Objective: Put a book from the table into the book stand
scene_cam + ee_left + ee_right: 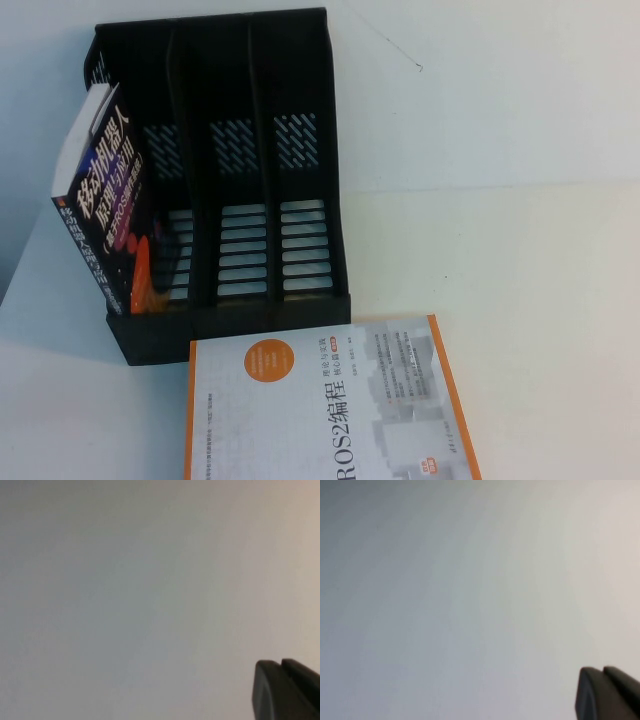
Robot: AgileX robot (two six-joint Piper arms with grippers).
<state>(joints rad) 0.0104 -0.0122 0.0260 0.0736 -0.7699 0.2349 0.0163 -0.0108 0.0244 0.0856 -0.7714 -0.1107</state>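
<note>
**Both arms out of the high view**

Neither arm shows from above. The left tool appears only as a dark tip in its wrist view, against a blank background. The right tool appears likewise, against a pale background.

An office or lab desk set up for filing books.

A plain white tabletop carries a black plastic slotted book stand, with a dark-covered robotics textbook standing in its leftmost compartment and a white, orange-edged ROS2 programming paperback lying flat just in front.
</note>
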